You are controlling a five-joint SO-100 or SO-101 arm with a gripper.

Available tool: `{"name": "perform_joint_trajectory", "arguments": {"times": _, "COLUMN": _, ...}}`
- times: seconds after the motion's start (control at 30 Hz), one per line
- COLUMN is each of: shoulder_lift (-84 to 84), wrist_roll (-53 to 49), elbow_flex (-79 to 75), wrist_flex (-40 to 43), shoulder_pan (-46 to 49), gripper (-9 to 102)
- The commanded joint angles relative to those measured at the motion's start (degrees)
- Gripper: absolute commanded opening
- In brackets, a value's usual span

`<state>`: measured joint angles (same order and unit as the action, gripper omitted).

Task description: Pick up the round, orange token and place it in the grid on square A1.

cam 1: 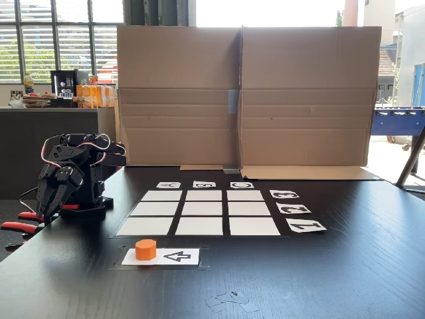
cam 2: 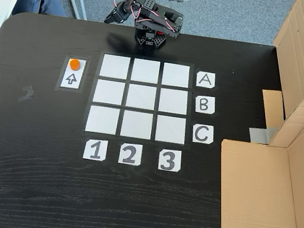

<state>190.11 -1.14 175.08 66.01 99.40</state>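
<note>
The orange token [cam 1: 145, 249] [cam 2: 75, 64] stands on a white card with a black arrow [cam 1: 178, 256] [cam 2: 72, 78], just outside the grid [cam 1: 199, 226] [cam 2: 137, 125]. Square A1 [cam 1: 145, 226] [cam 2: 115, 67] is the bare white corner cell right beside the token, in line with the "A" card [cam 2: 205, 79] and the "1" card [cam 2: 95, 149]. The black arm sits folded at the table edge behind the grid's A row. Its gripper [cam 1: 48, 210] [cam 2: 110, 18] hangs down, looks shut and holds nothing, well away from the token.
Tall cardboard walls [cam 1: 242, 93] [cam 2: 278, 183] stand along the 3 side of the black table [cam 1: 332, 279] [cam 2: 30, 176]. Red-handled clamps [cam 1: 20, 226] grip the table edge by the arm's base. Bits of clear tape [cam 1: 229, 299] lie near the front edge.
</note>
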Motion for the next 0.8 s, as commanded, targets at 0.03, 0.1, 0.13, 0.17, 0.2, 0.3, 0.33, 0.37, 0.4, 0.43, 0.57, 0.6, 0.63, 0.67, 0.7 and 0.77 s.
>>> {"name": "perform_joint_trajectory", "arguments": {"times": 0.03, "shoulder_lift": -13.71, "wrist_roll": -0.53, "elbow_flex": -10.11, "wrist_flex": -2.29, "shoulder_pan": 2.9, "gripper": 10}}
{"name": "perform_joint_trajectory", "arguments": {"times": 0.1, "shoulder_lift": -13.89, "wrist_roll": -0.53, "elbow_flex": -10.28, "wrist_flex": -2.29, "shoulder_pan": 2.9, "gripper": 10}}
{"name": "perform_joint_trajectory", "arguments": {"times": 0.13, "shoulder_lift": -13.97, "wrist_roll": -0.53, "elbow_flex": -10.28, "wrist_flex": -2.29, "shoulder_pan": 2.9, "gripper": 10}}
{"name": "perform_joint_trajectory", "arguments": {"times": 0.17, "shoulder_lift": -13.97, "wrist_roll": -0.53, "elbow_flex": -10.28, "wrist_flex": -2.29, "shoulder_pan": 2.9, "gripper": 10}}
{"name": "perform_joint_trajectory", "arguments": {"times": 0.2, "shoulder_lift": -13.97, "wrist_roll": -0.53, "elbow_flex": -10.28, "wrist_flex": -2.29, "shoulder_pan": 2.9, "gripper": 10}}
{"name": "perform_joint_trajectory", "arguments": {"times": 0.3, "shoulder_lift": -15.38, "wrist_roll": -0.53, "elbow_flex": -11.07, "wrist_flex": -2.29, "shoulder_pan": 2.9, "gripper": 10}}
{"name": "perform_joint_trajectory", "arguments": {"times": 0.33, "shoulder_lift": -16.52, "wrist_roll": -0.53, "elbow_flex": -11.78, "wrist_flex": -2.29, "shoulder_pan": 2.9, "gripper": 10}}
{"name": "perform_joint_trajectory", "arguments": {"times": 0.37, "shoulder_lift": -18.19, "wrist_roll": -0.53, "elbow_flex": -12.83, "wrist_flex": -2.29, "shoulder_pan": 2.81, "gripper": 10}}
{"name": "perform_joint_trajectory", "arguments": {"times": 0.4, "shoulder_lift": -19.78, "wrist_roll": -0.53, "elbow_flex": -14.06, "wrist_flex": -2.29, "shoulder_pan": 2.64, "gripper": 10}}
{"name": "perform_joint_trajectory", "arguments": {"times": 0.43, "shoulder_lift": -21.36, "wrist_roll": -0.7, "elbow_flex": -15.47, "wrist_flex": -2.29, "shoulder_pan": 2.46, "gripper": 10}}
{"name": "perform_joint_trajectory", "arguments": {"times": 0.57, "shoulder_lift": -28.74, "wrist_roll": -0.79, "elbow_flex": -23.2, "wrist_flex": -2.29, "shoulder_pan": 1.49, "gripper": 11}}
{"name": "perform_joint_trajectory", "arguments": {"times": 0.6, "shoulder_lift": -31.38, "wrist_roll": -0.79, "elbow_flex": -25.66, "wrist_flex": -2.2, "shoulder_pan": 1.05, "gripper": 11}}
{"name": "perform_joint_trajectory", "arguments": {"times": 0.63, "shoulder_lift": -34.01, "wrist_roll": -0.79, "elbow_flex": -27.95, "wrist_flex": -2.2, "shoulder_pan": 0.7, "gripper": 12}}
{"name": "perform_joint_trajectory", "arguments": {"times": 0.67, "shoulder_lift": -36.3, "wrist_roll": -0.79, "elbow_flex": -30.32, "wrist_flex": -2.02, "shoulder_pan": 0.35, "gripper": 12}}
{"name": "perform_joint_trajectory", "arguments": {"times": 0.7, "shoulder_lift": -38.76, "wrist_roll": -0.79, "elbow_flex": -32.87, "wrist_flex": -1.67, "shoulder_pan": 0.09, "gripper": 12}}
{"name": "perform_joint_trajectory", "arguments": {"times": 0.77, "shoulder_lift": -44.03, "wrist_roll": -0.88, "elbow_flex": -37.62, "wrist_flex": 0.0, "shoulder_pan": -0.97, "gripper": 13}}
